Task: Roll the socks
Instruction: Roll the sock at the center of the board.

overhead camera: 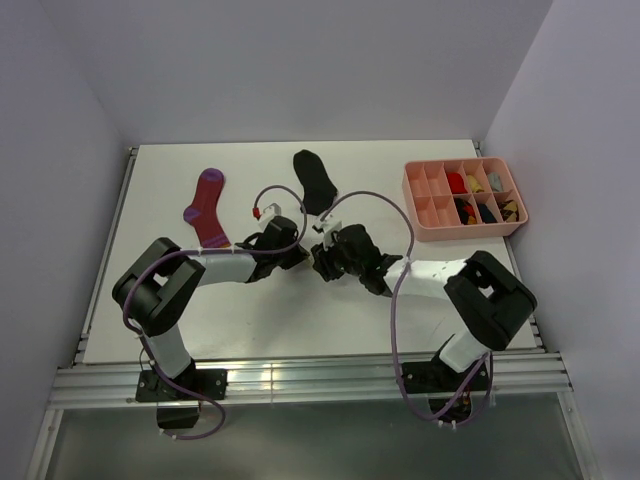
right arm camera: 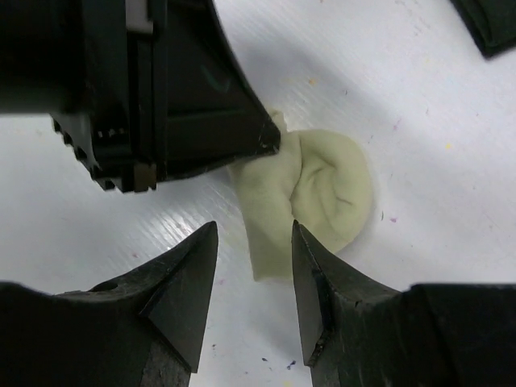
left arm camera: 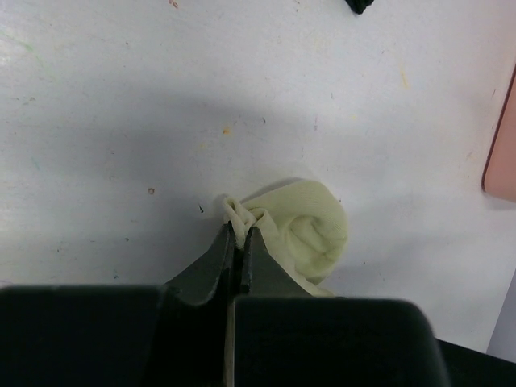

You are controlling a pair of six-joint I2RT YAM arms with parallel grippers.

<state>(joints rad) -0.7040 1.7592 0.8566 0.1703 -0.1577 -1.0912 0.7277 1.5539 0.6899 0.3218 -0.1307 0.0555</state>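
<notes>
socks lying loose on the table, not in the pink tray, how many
3. Magenta sock at the back left, black sock at the back centre, cream sock rolled up, pinched by the left gripper. Items in the pink tray may be more socks; cannot tell.

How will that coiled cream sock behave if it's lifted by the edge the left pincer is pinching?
The cream sock looks soft and limp, so its loose coil would probably sag and unroll. It seems light: the left pincer, shut on one thin fold, should carry it. Its flat tail would likely dangle.
</notes>
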